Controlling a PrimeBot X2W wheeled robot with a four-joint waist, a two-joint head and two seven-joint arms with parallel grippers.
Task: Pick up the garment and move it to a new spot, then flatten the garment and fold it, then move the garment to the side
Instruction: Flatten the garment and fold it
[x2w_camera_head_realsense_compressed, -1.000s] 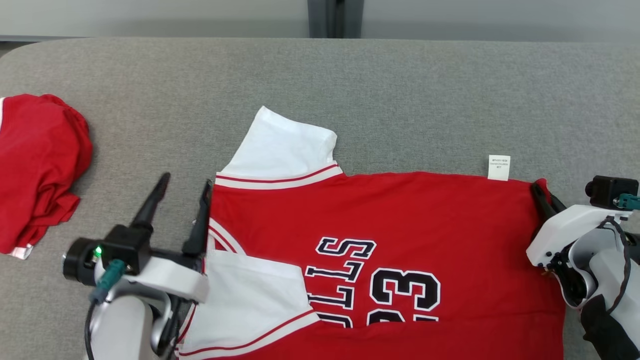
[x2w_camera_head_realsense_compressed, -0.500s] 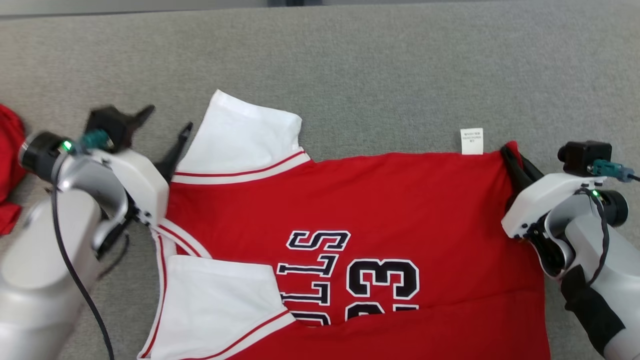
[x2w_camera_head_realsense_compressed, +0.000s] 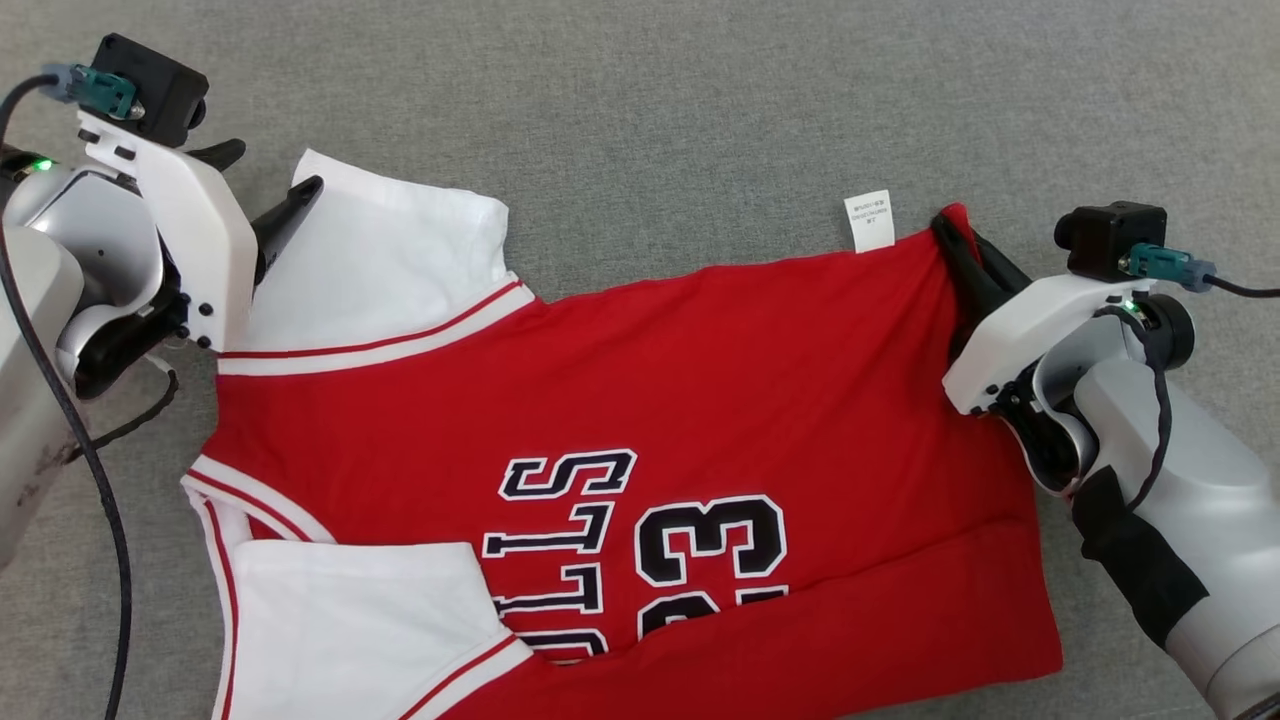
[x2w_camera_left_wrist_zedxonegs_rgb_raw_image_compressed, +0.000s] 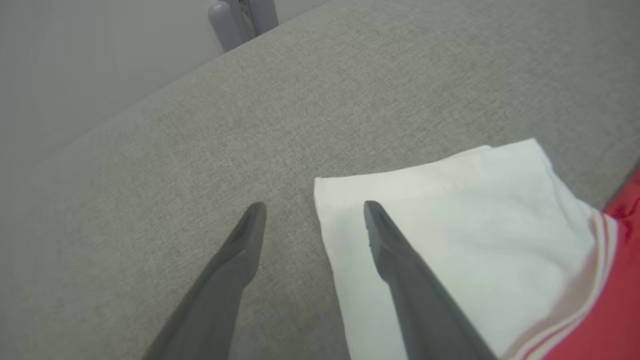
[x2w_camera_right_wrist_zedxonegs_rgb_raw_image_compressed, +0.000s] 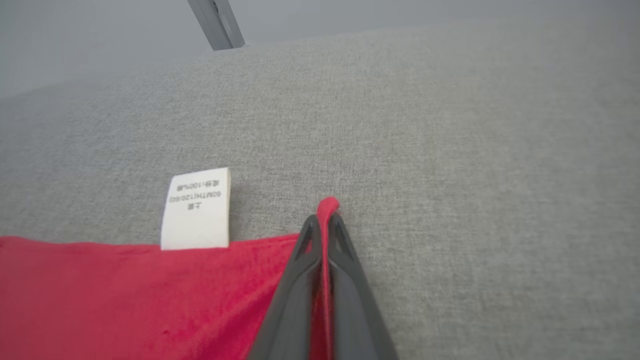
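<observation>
Saw a red shirt (x2w_camera_head_realsense_compressed: 650, 400) spread printed side up on the grey surface (x2w_camera_head_realsense_compressed: 700, 90), with black letters and the number 23 across it, collar end toward the robot's left and hem toward its right. Noted a fold line running along the near part by the hem. Made out one white sleeve (x2w_camera_head_realsense_compressed: 390, 260) sticking out at the far left corner, flat on the surface, and a second white sleeve (x2w_camera_head_realsense_compressed: 350, 620) folded in over the red cloth at the near left. Spotted a small white label (x2w_camera_head_realsense_compressed: 868, 220) poking out from the far edge, just beside the far right corner. Found the right pincer (x2w_camera_head_realsense_compressed: 950, 228) clamped tight on that far right corner of the shirt, with a nub of red cloth peeking past the tips in the right wrist view. Found the left pincer (x2w_camera_head_realsense_compressed: 272, 170) spread wide at the outer edge of the far sleeve, holding nothing: one finger over the white cloth, the other over bare surface, the sleeve's edge between the two. Could not tell whether that finger touched the cloth.
</observation>
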